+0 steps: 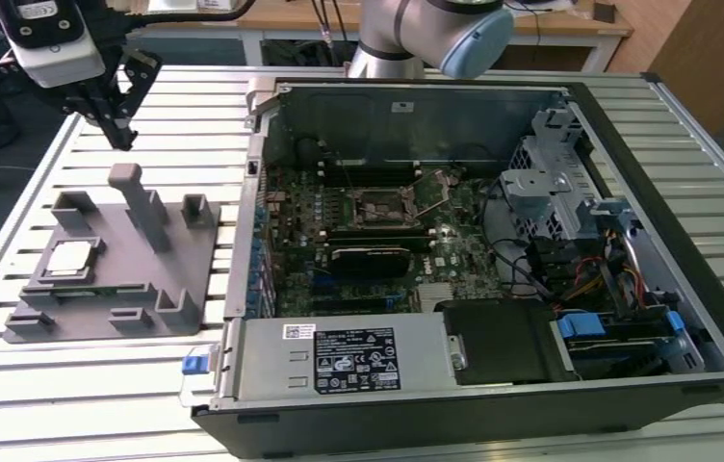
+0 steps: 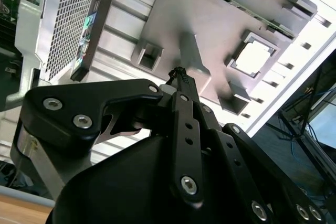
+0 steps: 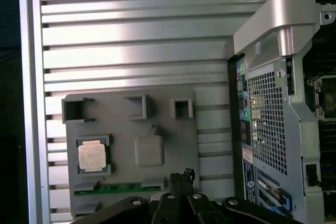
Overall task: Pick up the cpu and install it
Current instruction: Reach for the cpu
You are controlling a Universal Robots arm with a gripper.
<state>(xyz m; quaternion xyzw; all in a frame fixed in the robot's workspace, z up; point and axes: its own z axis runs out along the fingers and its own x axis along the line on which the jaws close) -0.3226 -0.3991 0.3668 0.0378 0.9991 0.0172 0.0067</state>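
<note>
Gripper [image 1: 119, 142] hangs at the upper left of the exterior view, above the slatted metal surface [image 1: 80, 385] and touching nothing. Its fingers are pressed together, with nothing between them. The cpu [image 1: 70, 258] lies flat in a square recess of the grey tray [image 1: 143, 298], lower down on the exterior view's left, well apart from the gripper. In both wrist views the closed fingertips [image 3: 182, 174] point toward the tray, the cpu [image 2: 254, 57] lying off to one side. An open computer case [image 1: 491, 106] stands at the middle and right, its black-framed socket [image 1: 381, 205] on the board inside.
</note>
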